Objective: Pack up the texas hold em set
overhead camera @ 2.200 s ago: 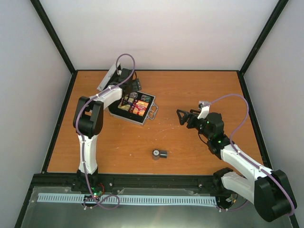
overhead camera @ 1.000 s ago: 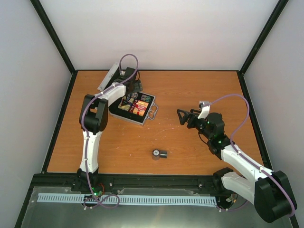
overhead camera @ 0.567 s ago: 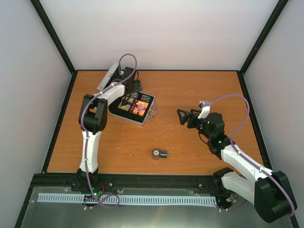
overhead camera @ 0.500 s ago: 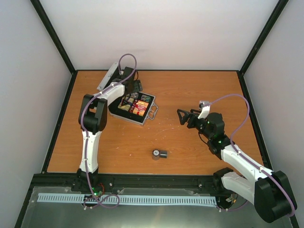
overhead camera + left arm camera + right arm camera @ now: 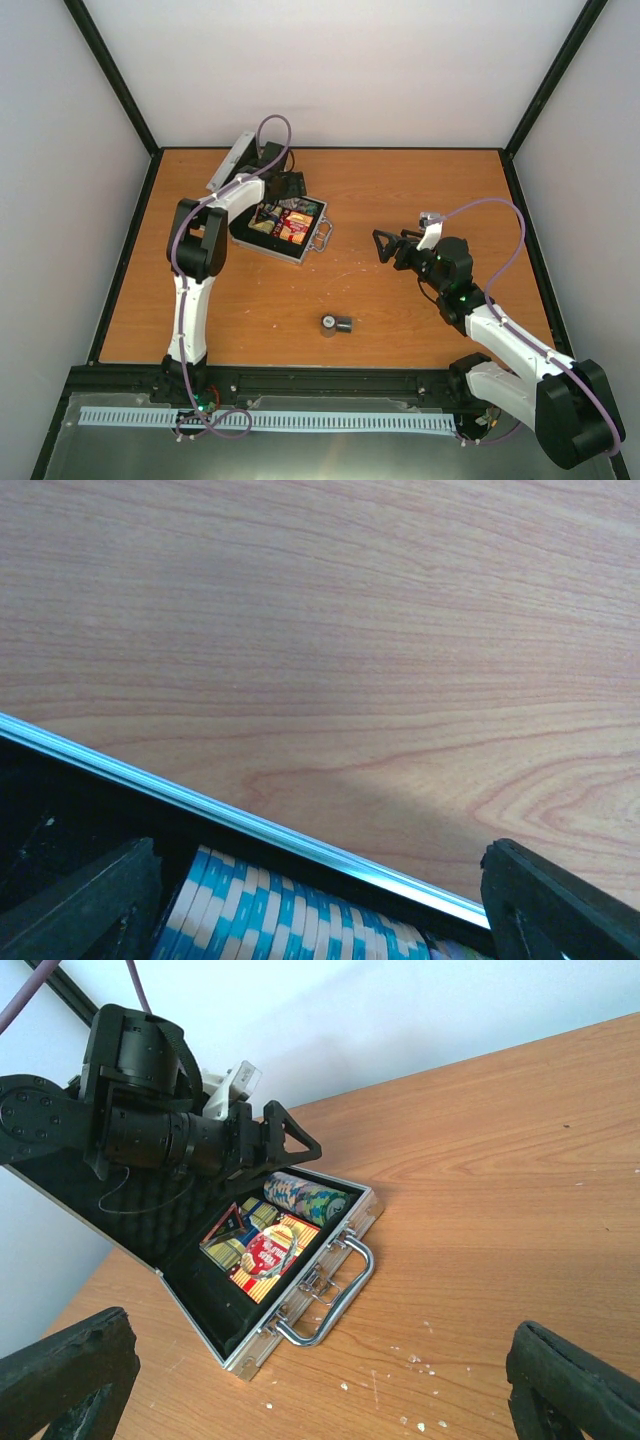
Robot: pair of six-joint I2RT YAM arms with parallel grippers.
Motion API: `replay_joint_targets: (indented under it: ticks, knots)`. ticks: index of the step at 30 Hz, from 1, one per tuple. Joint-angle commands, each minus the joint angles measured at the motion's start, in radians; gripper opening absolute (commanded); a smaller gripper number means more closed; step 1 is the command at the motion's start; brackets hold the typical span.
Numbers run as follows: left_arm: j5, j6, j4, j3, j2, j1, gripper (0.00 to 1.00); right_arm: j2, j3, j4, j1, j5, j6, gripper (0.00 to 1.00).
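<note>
**Top view.** The small silver aluminium case (image 5: 268, 247) is sitting open on the far-left part of the orange-brown wooden table (image 5: 430, 190). Its raised lid (image 5: 228, 162) is tilting back toward the far-left corner, and its metal handle (image 5: 326, 234) is pointing right. Red-and-yellow card boxes (image 5: 293, 229) are lying in the tray. The left gripper (image 5: 290, 186) is hanging over the far end of the tray, and its arm is crossing the left side of the case and hiding part of it. The right gripper (image 5: 379, 246) is hovering well to the right of the case, fingers spread and gripping nothing. A small dark cylinder with a pale round end (image 5: 335, 324) is lying alone near the middle of the table's front edge, well apart from the case.

**Left wrist view.** Two black fingertips (image 5: 85, 900) are showing at the bottom corners, wide apart, with nothing pinched between them. Below them, a row of blue-and-white striped chips (image 5: 290, 920) is standing on edge against the case's bright rim. Bare wood is lying beyond.

**Right wrist view.** Black egg-crate foam lining (image 5: 130, 1230) is covering the inside of the lid. The chips are filling the far compartment, just under the left fingers. The card boxes are lying flat mid-tray. The near-left compartment is too dark to tell its contents. White specks (image 5: 420, 1360) are dotting the wood beside the handle.
</note>
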Motion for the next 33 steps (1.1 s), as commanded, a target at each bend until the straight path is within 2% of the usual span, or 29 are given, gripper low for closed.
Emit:
replay_joint_targets:
  ticks: [1, 19, 23, 29, 33]
  knots:
    - [0.056, 0.041, -0.015, 0.047, 0.022, -0.026, 0.88, -0.009, -0.003, 0.025, -0.007, -0.001, -0.004, 1.00]
    - [0.115, 0.119, -0.065, 0.112, 0.068, -0.073, 0.87, -0.001, 0.001, 0.023, -0.008, -0.003, -0.004, 1.00]
    - [0.087, 0.119, -0.069, 0.107, 0.059, -0.082, 0.87, -0.001, 0.001, 0.024, -0.008, -0.002, -0.004, 1.00]
    - [-0.010, 0.078, 0.010, -0.010, -0.030, -0.084, 0.90, -0.004, -0.001, 0.023, -0.008, -0.002, -0.004, 1.00]
    - [-0.073, 0.052, 0.116, -0.139, -0.136, -0.084, 0.99, -0.005, -0.002, 0.024, -0.008, -0.003, -0.004, 1.00]
